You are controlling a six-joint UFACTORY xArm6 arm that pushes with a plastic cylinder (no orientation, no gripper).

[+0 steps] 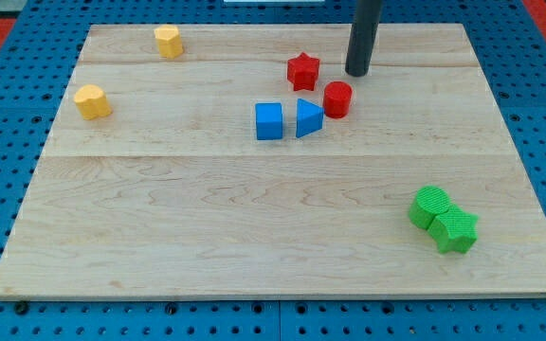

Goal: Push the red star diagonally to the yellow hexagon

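So the rod comes down from the view's top and my tip (pixel 356 73) sits on the wooden tabletop (pixel 254 237), up in the right half near the top edge. There's no gripper on this arm at all, just the plain dark rod, so nothing is being held or clamped.

The red star (pixel 302 71) is to the left of my tip, with a clear gap between them. The red cylinder (pixel 337 98) is just below and slightly left of my tip, close but not touching as far as I can tell. The two reds are apart from each other.

Right under the star there's the blue cube (pixel 268 121) and the blue triangle (pixel 309 117), side by side with a thin gap. The triangle's point (aimed to the right) nearly reaches the red cylinder.

The yellow hexagon (pixel 168 42) is way over at the top left, well apart from the star. A second yellow block (pixel 92 100) sits lower, near the left edge; I can't quite make out its shape.

Bottom right has two green blocks touching each other: a round-ish one (pixel 430 205) and a green star (pixel 457 230) just below it.
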